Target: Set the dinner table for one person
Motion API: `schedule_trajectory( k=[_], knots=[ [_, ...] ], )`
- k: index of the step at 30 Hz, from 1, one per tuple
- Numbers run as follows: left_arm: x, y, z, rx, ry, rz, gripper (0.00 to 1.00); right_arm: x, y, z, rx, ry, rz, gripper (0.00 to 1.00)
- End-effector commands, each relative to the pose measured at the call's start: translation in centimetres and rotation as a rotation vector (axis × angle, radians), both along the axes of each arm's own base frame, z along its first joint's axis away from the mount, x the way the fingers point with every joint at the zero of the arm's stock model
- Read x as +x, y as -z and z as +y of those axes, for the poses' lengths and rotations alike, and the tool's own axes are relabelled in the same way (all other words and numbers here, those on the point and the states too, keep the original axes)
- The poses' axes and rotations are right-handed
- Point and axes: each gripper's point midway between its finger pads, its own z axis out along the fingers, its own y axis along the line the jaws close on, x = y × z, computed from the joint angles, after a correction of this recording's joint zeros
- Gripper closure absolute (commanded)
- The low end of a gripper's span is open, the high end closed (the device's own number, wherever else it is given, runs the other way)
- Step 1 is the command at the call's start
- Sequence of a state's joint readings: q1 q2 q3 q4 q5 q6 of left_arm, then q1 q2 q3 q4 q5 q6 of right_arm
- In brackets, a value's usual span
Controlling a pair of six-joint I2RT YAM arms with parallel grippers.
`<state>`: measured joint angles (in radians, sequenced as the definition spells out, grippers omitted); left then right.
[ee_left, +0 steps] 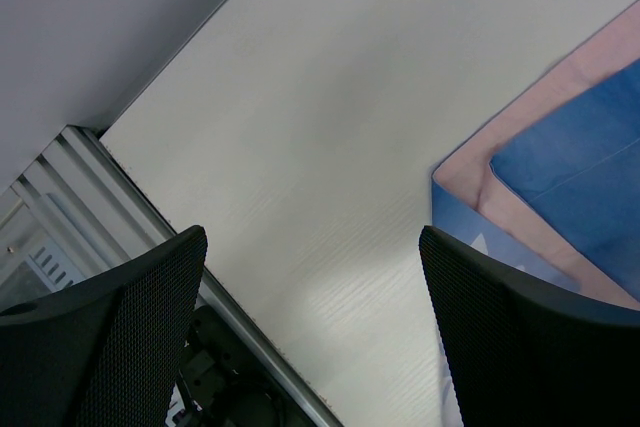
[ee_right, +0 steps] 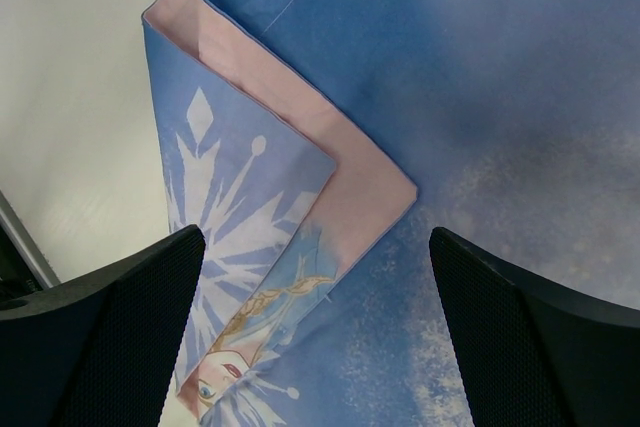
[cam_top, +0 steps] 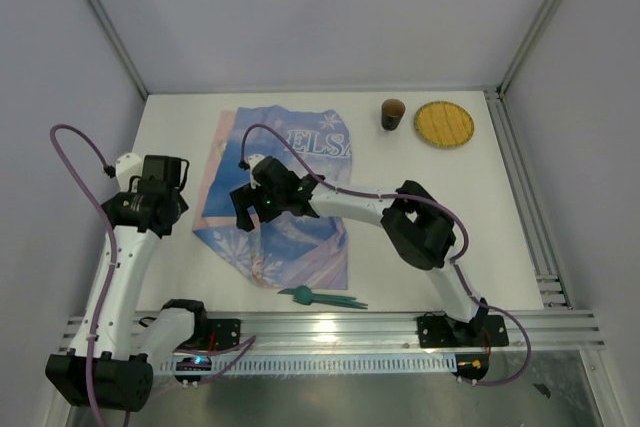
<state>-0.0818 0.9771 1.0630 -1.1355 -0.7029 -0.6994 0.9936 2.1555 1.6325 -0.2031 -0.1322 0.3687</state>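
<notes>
The white desk (cam_top: 500, 207), framed by silver rails, was covered left of centre by a blue printed cloth (cam_top: 290, 242). The right end effector (ee_right: 315, 242) was held over the cloth, fingers apart and empty. The left end effector (ee_left: 312, 247) was likewise spread wide over bare desk beside the cloth's edge. A yellow plate (cam_top: 443, 124) and a brown cup (cam_top: 392, 113) were placed near the far edge, and a green fork (cam_top: 322, 297) near the front edge.

Cloth (cam_top: 290, 247) lettering partly behind right arm (cam_top: 350, 209), green utensil (cam_top: 300, 294) (fork or spoon) unclear
</notes>
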Motion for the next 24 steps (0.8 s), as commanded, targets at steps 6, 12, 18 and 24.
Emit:
schedule_trajectory(
  k=[6, 12, 18, 24],
  knots=[
    [-0.3, -0.5, 0.4, 0.019, -0.004, 0.001, 0.11, -0.5, 1.7, 0.6, 0.021, -0.005, 0.05, 0.03],
    [-0.3, -0.7, 0.4, 0.021, -0.004, -0.002, 0.1, -0.9, 2.5, 1.1, 0.03, -0.011, 0.081, 0.04],
    [-0.1, -0.3, 0.3, 0.018, 0.002, 0.011, 0.1, -0.8, 2.5, 1.5, 0.034, -0.015, 0.093, 0.05],
    [0.1, 0.2, 0.0, -0.001, -0.007, 0.014, 0.11, -0.9, 2.6, 1.6, 0.038, -0.017, 0.101, 0.07]
  ],
)
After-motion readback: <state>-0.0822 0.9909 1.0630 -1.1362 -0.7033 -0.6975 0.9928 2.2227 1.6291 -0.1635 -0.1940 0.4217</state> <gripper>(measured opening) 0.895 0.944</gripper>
